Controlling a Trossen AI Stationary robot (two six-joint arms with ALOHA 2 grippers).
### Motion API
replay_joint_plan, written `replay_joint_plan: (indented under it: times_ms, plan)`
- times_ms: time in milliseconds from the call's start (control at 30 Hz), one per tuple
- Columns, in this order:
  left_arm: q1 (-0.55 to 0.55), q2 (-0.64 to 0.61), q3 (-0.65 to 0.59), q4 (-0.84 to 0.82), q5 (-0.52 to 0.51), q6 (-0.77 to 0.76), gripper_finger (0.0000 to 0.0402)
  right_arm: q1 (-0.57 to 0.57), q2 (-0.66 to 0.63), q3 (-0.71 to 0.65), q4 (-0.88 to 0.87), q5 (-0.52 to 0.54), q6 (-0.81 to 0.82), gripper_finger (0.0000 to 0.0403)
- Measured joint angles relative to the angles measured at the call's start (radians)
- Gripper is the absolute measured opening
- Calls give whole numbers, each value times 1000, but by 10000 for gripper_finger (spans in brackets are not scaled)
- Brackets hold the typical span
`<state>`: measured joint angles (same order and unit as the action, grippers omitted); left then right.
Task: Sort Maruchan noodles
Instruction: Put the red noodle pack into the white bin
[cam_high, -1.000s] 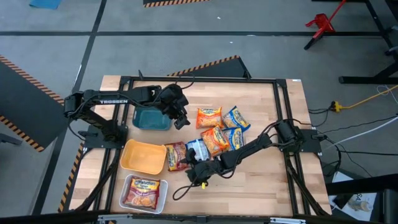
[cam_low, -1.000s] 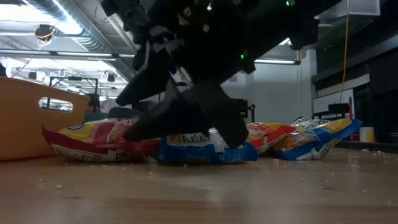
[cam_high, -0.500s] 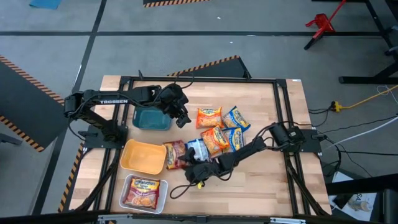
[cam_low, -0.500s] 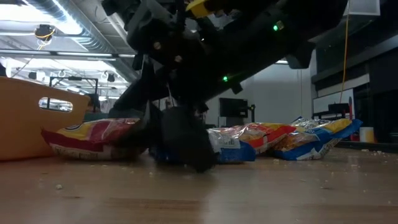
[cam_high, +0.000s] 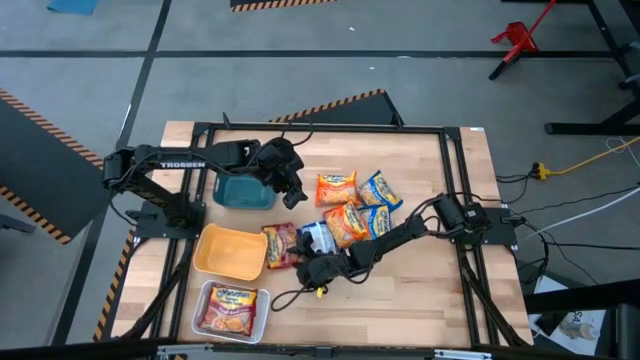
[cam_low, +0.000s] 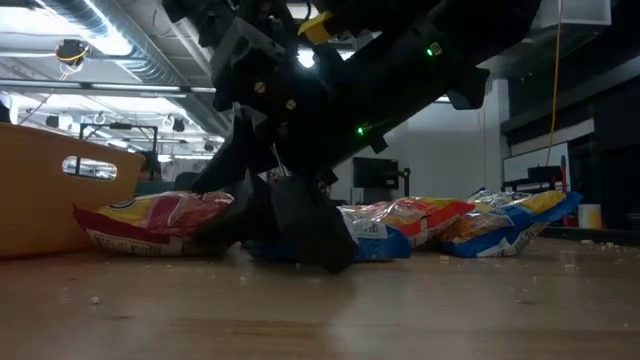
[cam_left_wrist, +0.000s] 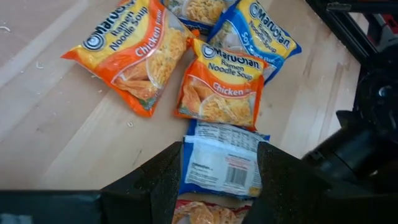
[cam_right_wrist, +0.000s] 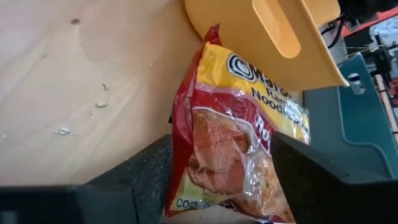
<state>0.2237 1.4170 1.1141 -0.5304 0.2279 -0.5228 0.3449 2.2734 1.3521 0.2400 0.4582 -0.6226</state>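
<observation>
Counting from the near edge of the desk (cam_high: 420, 300): one red-pink packet (cam_high: 231, 306) already lay in the white tray (cam_high: 205, 322), apparently the only item sorted. Next back, the yellow tray (cam_high: 231, 251) held nothing, and the teal tray (cam_high: 243, 192) beyond it likewise looked unfilled.

Unsorted stock, mid-desk: a red packet (cam_right_wrist: 233, 168) just beside the yellow tray's rim; a blue packet (cam_left_wrist: 222, 163) lying label-down next to it; two orange chicken packets (cam_left_wrist: 219, 90) and two more blue ones (cam_high: 379, 189) farther back, partly overlapping. By this count most of the job remained (six of seven loose).

The right gripper (cam_high: 318, 268) sat low at the red packet, jaws standing apart on either side of it, not clearly clamped. The left gripper (cam_high: 291, 190) hovered beside the teal tray, jaws part open, holding nothing.

Room for moving: bare wood lay open along the near right and far right of the desk. The left side was crowded, with three trays set close together and the red packet almost against the yellow one, leaving little slack for a lift there.
</observation>
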Motion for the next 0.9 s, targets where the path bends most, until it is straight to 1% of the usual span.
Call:
replay_joint_plan:
  times_ms: [133, 233, 633, 700, 833, 900]
  plan:
    - [-12, 0, 0, 0, -2, 1, 200, 1, 0, -1, -1, 37, 4, 216]
    - [-18, 0, 0, 0, -2, 1, 200, 0, 0, -1, -6, 32, 0, 184]
    - [-18, 0, 0, 0, -2, 0, 200, 1, -1, -1, -22, 48, 40, 17]
    - [-18, 0, 0, 0, -2, 0, 200, 2, -1, -1, -24, 58, 47, 5]
    - [-18, 0, 0, 0, -2, 0, 200, 17, -14, -2, -47, 128, 71, 2]
    - [-18, 0, 0, 0, -1, 0, 200, 21, -33, -3, -81, 144, 94, 1]
